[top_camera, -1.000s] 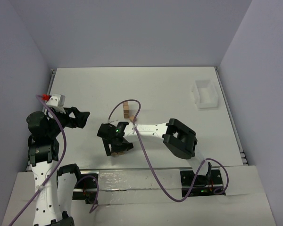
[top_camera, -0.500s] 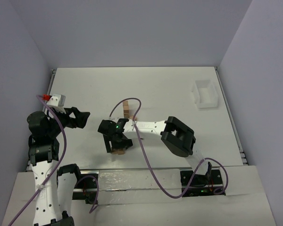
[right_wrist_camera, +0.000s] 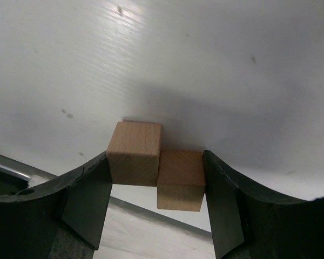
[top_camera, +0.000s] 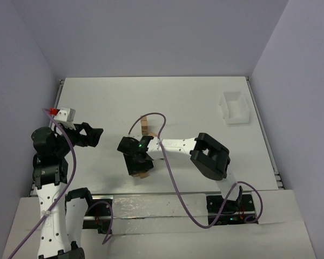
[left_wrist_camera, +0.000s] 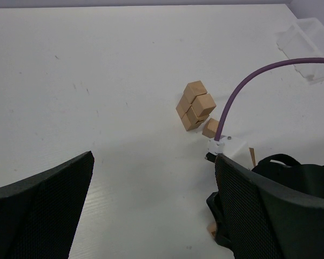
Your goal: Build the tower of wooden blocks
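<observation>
At the front edge of the white table [top_camera: 194, 97], the right gripper [right_wrist_camera: 155, 168] has narrowed since a moment ago and shifted slightly right. Each finger now presses one of two small light-brown wooden cubes [right_wrist_camera: 134, 154] lying side by side between them. The left gripper [left_wrist_camera: 154, 216] gapes wide, empty. Just beyond stands the short tower of matching tan cubes [top_camera: 144, 125], and farthest off a white translucent plastic bin [top_camera: 235, 108].

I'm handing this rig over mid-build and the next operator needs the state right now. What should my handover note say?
Left gripper: open, empty, raised at the left.
Right gripper: closed against two small light-brown wooden cubes lying side by side on the white table, near its front edge.
Tower: short column of like cubes mid-table; one loose cube near its base.
Done: tower started.
Left: stack the remaining cubes.
</observation>
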